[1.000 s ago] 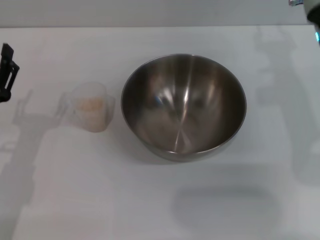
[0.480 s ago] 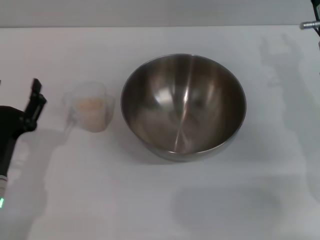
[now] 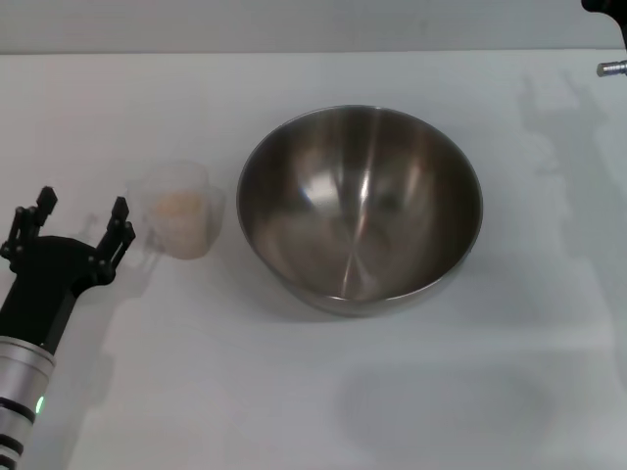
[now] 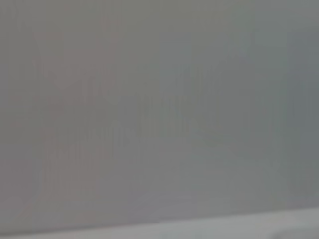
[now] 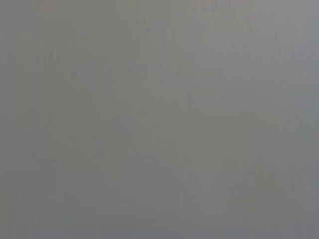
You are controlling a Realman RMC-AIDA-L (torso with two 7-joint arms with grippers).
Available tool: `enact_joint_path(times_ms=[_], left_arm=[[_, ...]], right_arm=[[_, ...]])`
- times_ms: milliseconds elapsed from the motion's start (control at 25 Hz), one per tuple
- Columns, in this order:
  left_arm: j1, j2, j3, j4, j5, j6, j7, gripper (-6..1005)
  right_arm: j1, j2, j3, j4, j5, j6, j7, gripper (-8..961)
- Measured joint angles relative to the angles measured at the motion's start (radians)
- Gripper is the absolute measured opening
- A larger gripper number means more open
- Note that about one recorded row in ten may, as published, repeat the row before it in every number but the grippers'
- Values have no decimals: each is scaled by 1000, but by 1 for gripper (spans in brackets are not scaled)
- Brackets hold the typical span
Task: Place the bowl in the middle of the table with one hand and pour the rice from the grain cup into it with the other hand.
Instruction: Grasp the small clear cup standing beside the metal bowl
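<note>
Since the earlier frames the left tool [image 3: 76,215] had come in from the table's left edge and turned to point at the table's back, left of the grain cup [image 3: 178,210], while cup and bowl [image 3: 360,208] had not shifted. The cup stood upright just left of the bowl, a low heap of rice [image 3: 179,204] inside, its handle toward the left tool. That tool's two fingers were spread wide and held nothing, the nearer tip just short of the handle. The right tool [image 3: 609,20], barely showing at the far right corner, was well apart; its opening could not be told. The left arm was plainly nearer.
</note>
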Motion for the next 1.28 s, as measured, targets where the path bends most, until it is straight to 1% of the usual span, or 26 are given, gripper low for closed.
enact_joint_path(times_ms=[160, 520, 920, 1280], left_arm=[[-3, 0, 1, -8, -8, -54, 0, 754], [-19, -1, -2, -10, -8, -81, 1, 749], [-54, -1, -8, 5, -12, -117, 1, 745], [-89, -1, -7, 29, -45, -139, 1, 740]], right_arm=[[0, -1, 4, -13, 0, -1, 1, 531], [0, -1, 5, -19, 0, -1, 2, 531], [-21, -1, 0, -16, 0, -13, 2, 531], [-35, -1, 4, -11, 0, -13, 3, 530]])
